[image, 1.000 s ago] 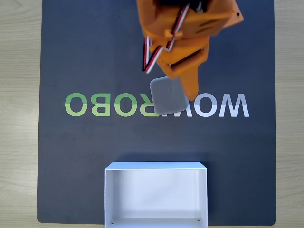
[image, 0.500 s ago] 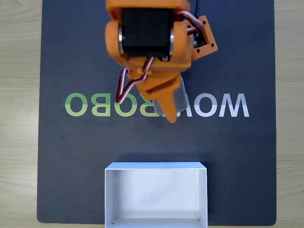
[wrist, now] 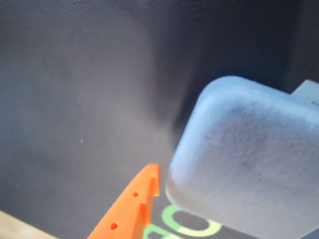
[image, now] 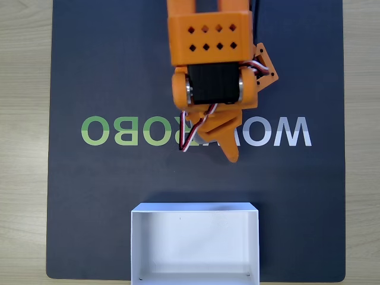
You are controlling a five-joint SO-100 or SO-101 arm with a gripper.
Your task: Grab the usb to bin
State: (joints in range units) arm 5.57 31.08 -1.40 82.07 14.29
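USB, a small flat matte grey square block with rounded corners (wrist: 249, 164), sits large on my wrist view, lying on the dark grey mat (wrist: 84, 84) with its shadow on the mat behind it. One orange plastic finger (wrist: 132, 209) shows just beside its lower left edge; I read the jaws as wide open and not holding the block. On my fixed view the orange two-finger gripper (image: 228, 145) points down the picture over the green and white lettering (image: 119, 130) on the mat, and the arm's body hides the block. A shallow white rectangular bin with thin upright walls (image: 135, 249) lies below the fingertip, well apart from it.
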